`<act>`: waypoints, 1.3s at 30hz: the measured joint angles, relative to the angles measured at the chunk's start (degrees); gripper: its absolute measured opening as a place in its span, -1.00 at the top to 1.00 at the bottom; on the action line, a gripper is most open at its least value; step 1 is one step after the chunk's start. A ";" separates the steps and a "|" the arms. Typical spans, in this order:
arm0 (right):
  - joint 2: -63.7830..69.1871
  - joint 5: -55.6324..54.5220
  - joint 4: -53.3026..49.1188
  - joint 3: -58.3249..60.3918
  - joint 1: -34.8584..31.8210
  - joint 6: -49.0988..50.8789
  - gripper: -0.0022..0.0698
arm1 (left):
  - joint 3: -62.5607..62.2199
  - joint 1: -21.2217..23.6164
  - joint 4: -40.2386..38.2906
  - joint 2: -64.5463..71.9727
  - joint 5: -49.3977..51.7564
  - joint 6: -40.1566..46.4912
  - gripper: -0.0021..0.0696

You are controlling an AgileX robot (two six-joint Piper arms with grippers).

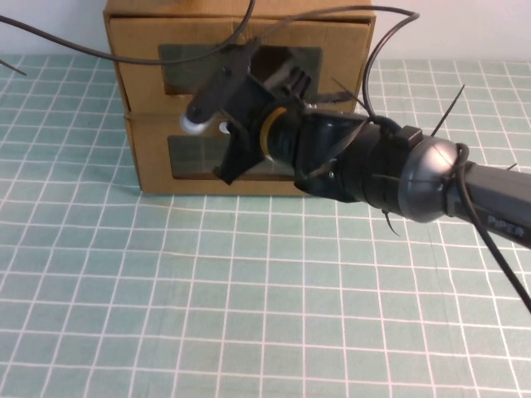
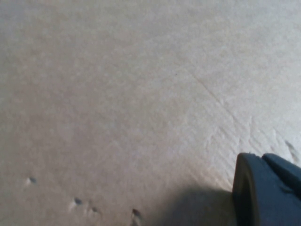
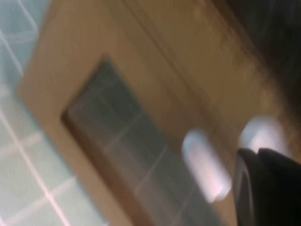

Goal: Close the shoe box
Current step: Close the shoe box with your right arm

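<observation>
Cardboard fills the left gripper's (image 2: 268, 193) close view; whether its jaws are apart cannot be told. An off-centre push could skew the drawer and jam it. The shoe box (image 1: 133, 75) sits stacked at the desk's (image 1: 166, 290) far side, touching or just beyond the right gripper (image 1: 210, 143), whose jaws look closed.

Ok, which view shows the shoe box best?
High view: most of the shoe box, stacked on another box, right claw in front. Right wrist view shows just one window and white tabs; left wrist view only bare cardboard beside the left claw.
</observation>
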 joint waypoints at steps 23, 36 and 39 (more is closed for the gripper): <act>-4.48 -1.88 -6.37 -2.89 -0.20 7.99 0.98 | 0.00 0.00 0.02 0.00 0.10 0.00 0.96; -2.49 -3.41 -14.96 -4.65 -2.01 17.51 0.98 | -0.04 0.12 0.15 0.00 -0.12 0.00 0.96; -2.49 -3.41 -15.10 -4.65 -2.01 17.74 0.98 | -0.04 0.12 0.15 0.00 -0.12 0.00 0.96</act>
